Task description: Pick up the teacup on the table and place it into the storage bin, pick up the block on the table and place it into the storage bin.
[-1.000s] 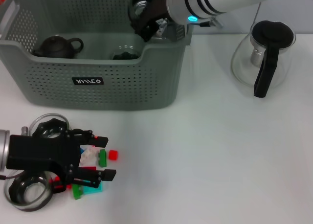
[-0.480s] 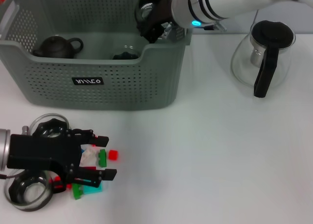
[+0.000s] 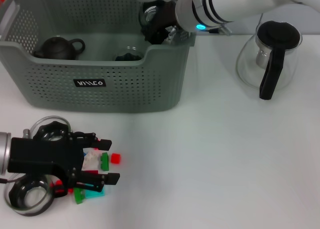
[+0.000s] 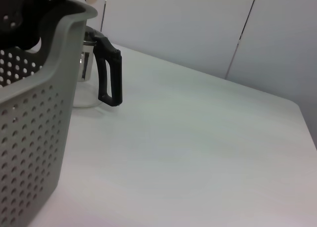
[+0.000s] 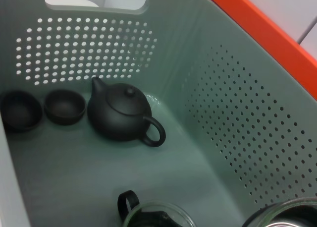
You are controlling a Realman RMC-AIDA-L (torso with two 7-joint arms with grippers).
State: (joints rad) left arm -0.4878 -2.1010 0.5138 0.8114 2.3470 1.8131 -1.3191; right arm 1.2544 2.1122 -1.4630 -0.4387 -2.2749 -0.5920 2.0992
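The grey-green storage bin [image 3: 125, 96] stands at the back left. Above its far right corner my right gripper [image 3: 156, 23] is shut on a glass teacup [image 3: 149, 11], whose rim [image 5: 287, 213] also shows in the right wrist view. Another glass cup [image 3: 127, 54] sits on the bin floor [image 5: 153, 218]. My left gripper [image 3: 96, 160] lies at the front left, open, its fingers either side of a red block [image 3: 115, 158] and a green one [image 3: 104, 161], with a teal one [image 3: 93, 191] outside them by the near finger.
A dark teapot [image 3: 59, 47] [image 5: 124, 113] and two small dark cups [image 5: 63, 107] are inside the bin. Two glass cups [image 3: 50, 129] [image 3: 27, 197] stand by the left gripper. A glass pitcher with a black handle [image 3: 270, 54] [image 4: 109, 78] is at the back right.
My right gripper has shifted a little to the right and down over the bin's corner, the teacup moving with it. The left arm and blocks have not moved.
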